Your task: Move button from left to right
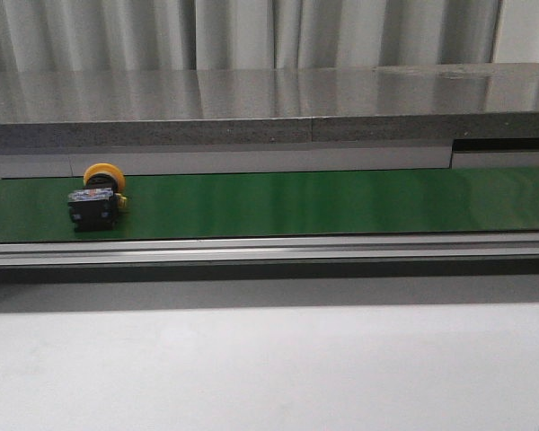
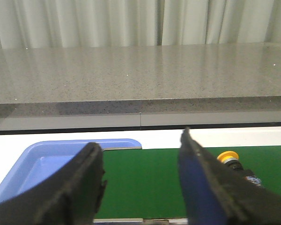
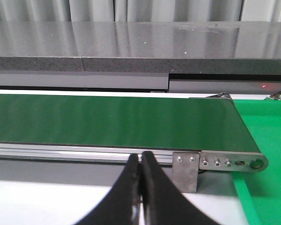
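The button (image 1: 97,197), a yellow-orange cap on a black boxy body, lies on its side on the green belt (image 1: 323,202) at the far left of the front view. No gripper shows in that view. In the left wrist view my left gripper (image 2: 140,157) is open over the belt with nothing between its fingers, and the button (image 2: 233,161) peeks out beyond one finger (image 2: 203,183). My right gripper (image 3: 140,161) is shut on nothing, in front of the belt's metal rail (image 3: 84,152).
A blue tray (image 2: 42,161) sits at the belt's left end. The belt's right end roller bracket (image 3: 225,161) meets a bright green surface (image 3: 267,136). A grey stone ledge (image 1: 269,108) runs behind the belt, with a white tabletop (image 1: 269,368) in front.
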`<state>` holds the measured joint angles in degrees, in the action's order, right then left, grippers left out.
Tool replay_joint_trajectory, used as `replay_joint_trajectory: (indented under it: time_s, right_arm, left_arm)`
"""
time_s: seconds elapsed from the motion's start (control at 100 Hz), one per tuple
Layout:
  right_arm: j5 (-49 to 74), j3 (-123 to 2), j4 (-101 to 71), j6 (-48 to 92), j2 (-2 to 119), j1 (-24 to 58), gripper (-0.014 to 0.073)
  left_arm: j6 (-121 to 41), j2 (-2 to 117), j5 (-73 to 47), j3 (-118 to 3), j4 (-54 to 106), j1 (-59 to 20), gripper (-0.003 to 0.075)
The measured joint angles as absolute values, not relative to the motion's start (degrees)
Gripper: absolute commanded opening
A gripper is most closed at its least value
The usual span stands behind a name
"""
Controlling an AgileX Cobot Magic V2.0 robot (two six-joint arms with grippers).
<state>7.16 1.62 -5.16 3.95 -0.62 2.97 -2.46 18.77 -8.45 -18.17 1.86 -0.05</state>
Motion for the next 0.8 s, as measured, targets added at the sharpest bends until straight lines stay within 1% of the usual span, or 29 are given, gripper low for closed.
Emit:
replay_joint_trajectory:
  time_s: [0.1,0.16,0.8]
  right_arm:
    - [7.2,1.6,-5.2,3.9,-0.6,3.0,-0.0067]
    - [7.2,1.6,-5.2,3.9,-0.6,3.0,-0.0067]
    - [5.4,1.6,-5.2,3.9,-0.6,3.0,-0.0067]
  left_arm:
    - [-2.5,18.8,-8.4,-18.2,1.9,0.0,0.0041]
    - [-2.5,18.8,-8.4,-18.2,1.9,0.0,-0.002]
    - [-2.5,18.8,-8.4,-18.2,1.9,0.0,-0.002]
